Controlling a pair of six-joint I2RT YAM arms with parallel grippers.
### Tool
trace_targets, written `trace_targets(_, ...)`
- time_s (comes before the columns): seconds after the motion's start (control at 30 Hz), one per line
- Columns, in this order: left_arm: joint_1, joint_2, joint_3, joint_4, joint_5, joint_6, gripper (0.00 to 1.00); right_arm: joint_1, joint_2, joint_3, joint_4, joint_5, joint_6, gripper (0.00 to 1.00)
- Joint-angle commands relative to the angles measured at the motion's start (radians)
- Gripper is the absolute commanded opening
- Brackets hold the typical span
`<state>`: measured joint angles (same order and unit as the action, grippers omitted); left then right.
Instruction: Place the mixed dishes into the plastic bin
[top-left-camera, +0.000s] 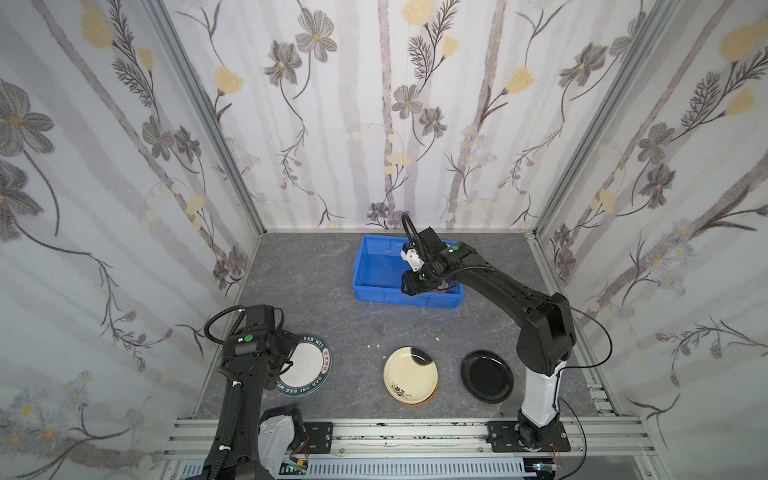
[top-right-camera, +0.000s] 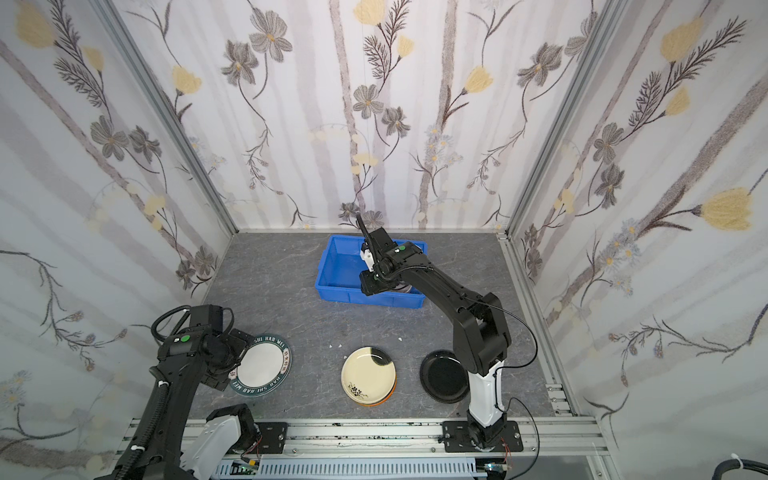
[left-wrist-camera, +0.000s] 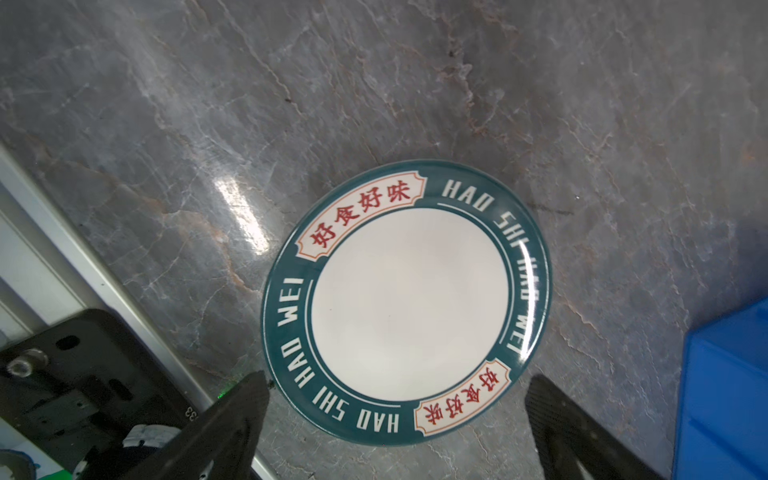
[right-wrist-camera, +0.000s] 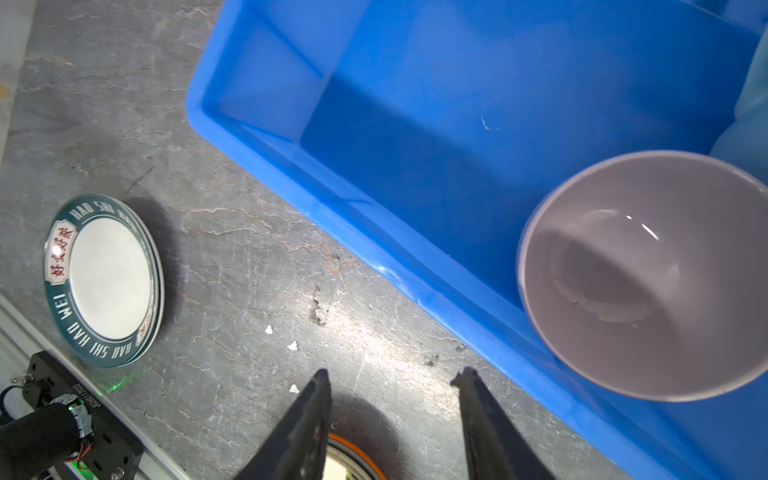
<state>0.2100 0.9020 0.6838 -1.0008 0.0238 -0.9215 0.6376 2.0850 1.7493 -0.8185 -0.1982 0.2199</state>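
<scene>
We see a grey marbled tabletop (top-left-camera: 316, 307) and floral walls (top-left-camera: 374, 124). The blue bin (top-left-camera: 386, 297) holds a lilac bowl (right-wrist-camera: 623, 270); the left gripper (left-wrist-camera: 397, 376) and right gripper (right-wrist-camera: 394, 371) gape empty.

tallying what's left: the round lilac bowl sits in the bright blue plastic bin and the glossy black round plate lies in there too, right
Partly. The round lilac bowl does sit in the bright blue plastic bin, but the glossy black round plate lies outside it on the grey table; both top views show this.
</scene>
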Motion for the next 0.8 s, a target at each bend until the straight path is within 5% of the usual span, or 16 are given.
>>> trace_targets(0.0,0.025,0.005,-0.051,-0.002,-0.031,-0.083,1.0,0.0,-0.033,0.014,0.0,-0.078,-0.058,0.53)
trace_targets(0.77,0.126,-0.003,-0.224,0.216,-0.013,-0.056,1.0,0.0,-0.142,-0.033,0.037,-0.109,-0.048,0.58)
